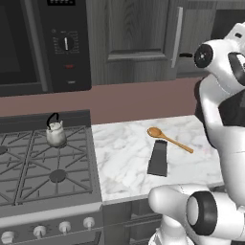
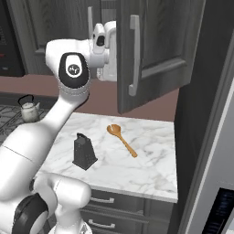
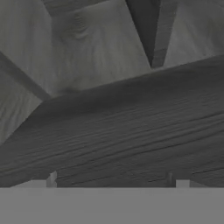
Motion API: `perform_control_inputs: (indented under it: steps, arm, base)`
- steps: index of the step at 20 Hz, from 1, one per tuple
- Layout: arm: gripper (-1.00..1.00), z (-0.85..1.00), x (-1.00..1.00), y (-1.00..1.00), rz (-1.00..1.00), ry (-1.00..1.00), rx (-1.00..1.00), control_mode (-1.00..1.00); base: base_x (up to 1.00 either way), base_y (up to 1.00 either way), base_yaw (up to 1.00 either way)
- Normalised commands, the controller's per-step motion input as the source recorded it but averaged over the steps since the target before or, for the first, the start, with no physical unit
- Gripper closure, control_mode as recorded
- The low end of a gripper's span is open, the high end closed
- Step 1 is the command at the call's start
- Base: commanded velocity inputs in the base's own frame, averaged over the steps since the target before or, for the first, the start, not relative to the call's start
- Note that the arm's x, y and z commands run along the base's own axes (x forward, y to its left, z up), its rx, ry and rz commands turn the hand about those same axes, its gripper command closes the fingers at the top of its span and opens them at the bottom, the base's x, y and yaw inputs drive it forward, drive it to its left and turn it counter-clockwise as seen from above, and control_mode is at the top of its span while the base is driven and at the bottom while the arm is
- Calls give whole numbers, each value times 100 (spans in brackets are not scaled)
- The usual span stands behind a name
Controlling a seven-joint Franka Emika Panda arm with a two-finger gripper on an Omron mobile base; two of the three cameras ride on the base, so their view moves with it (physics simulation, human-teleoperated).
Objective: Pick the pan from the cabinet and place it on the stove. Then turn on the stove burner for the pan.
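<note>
Marble counter [image 1: 129,158] beneath wood-grain cabinet [image 2: 151,50]; pincer [image 3: 111,183] released, wide apart.

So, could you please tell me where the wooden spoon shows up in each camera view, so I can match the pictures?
Left base view: the wooden spoon lies right of centre on the marble counter, just behind the dark box grater.
Right base view: the spoon lies at centre, to the right of the grater.
Hand view: the spoon is not in it; dark wood grain.
Shared landmark: the grater.
</note>
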Motion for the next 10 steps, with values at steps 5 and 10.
perform_control_inputs:
  steps: [5, 10]
  arm:
    - [-100, 0, -41, -96, -7, -1, 14, -100]
    - [-100, 0, -33, -92, -7, -2, 13, -100]
  base:
    - [0, 0, 0]
    - [0, 0, 0]
